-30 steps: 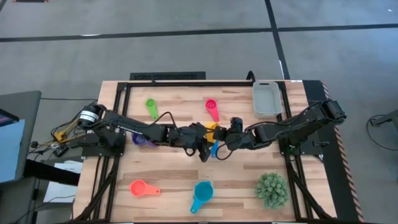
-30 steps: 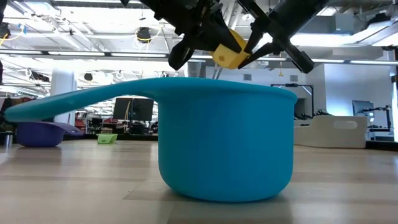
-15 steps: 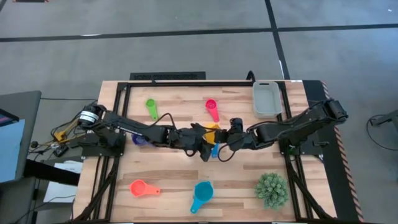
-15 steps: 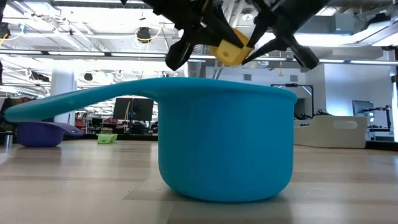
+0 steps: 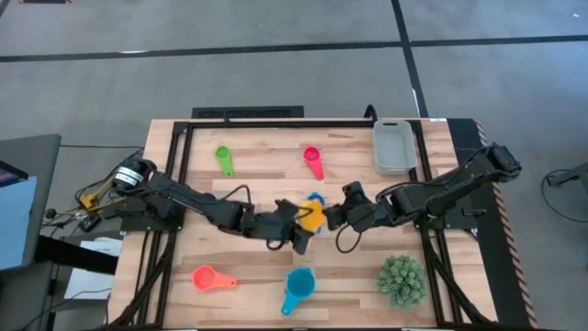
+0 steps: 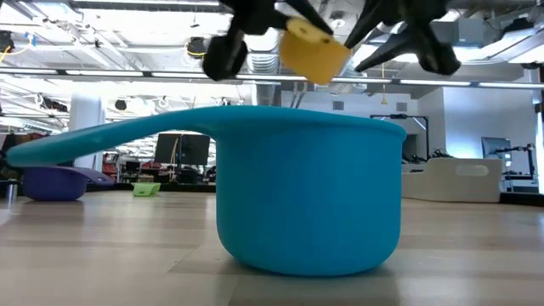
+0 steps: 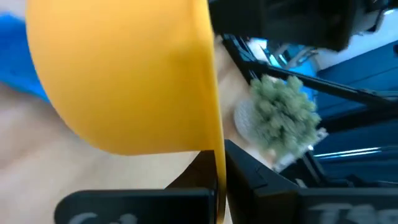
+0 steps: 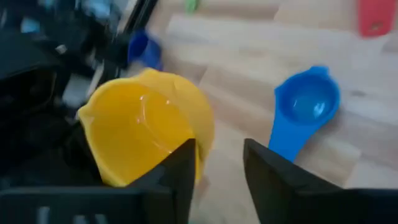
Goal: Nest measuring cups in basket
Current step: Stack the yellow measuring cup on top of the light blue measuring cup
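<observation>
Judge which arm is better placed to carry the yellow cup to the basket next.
Probably the right. The basket sits at the table's far right corner, on the right arm's side, and the right gripper is already beside the yellow cup. The left gripper holds that cup now but reaches from the opposite side.

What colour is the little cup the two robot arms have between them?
Yellow. The measuring cup shows best in the right wrist view, by the right gripper.

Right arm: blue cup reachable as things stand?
Probably yes. The right gripper is open and empty, the blue cup lies uncovered just ahead, and the yellow cup held by the left gripper sits to one side.
</observation>
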